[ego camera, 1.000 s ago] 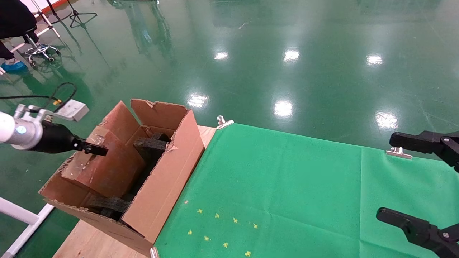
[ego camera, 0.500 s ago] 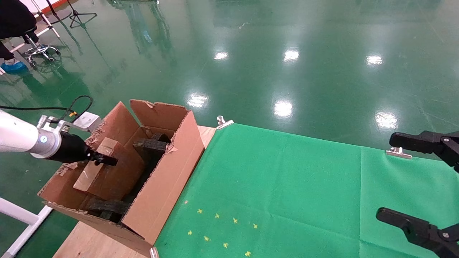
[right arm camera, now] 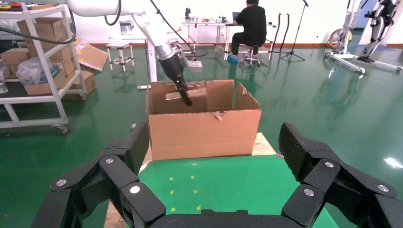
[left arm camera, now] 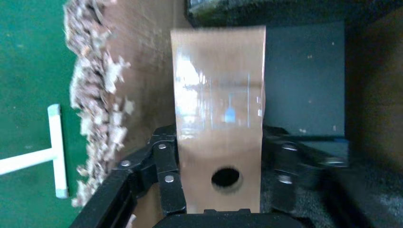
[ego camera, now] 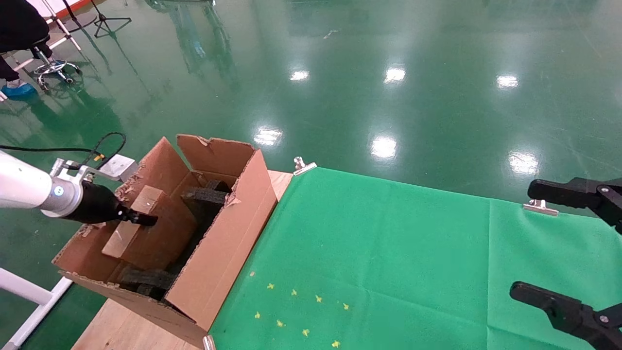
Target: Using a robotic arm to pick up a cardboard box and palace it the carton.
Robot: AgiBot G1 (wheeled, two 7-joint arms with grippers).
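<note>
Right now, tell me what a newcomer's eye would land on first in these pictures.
First, the left gripper on the white robotic arm, letting go of the small reddish-brown cardboard box, which rests tilted inside the big tan carton at the table's left end. Next, the bright green cloth beside the carton, bare but for small yellow marks. The right gripper hangs open at the table's right side.

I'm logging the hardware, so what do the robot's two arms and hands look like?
Left arm: white tube, silver wrist with a blue light, grey block with a black cable. Left hand: black, linkage fingers. Right hand: black, ridged pads, silver rivets; its arm is out of view.
</note>
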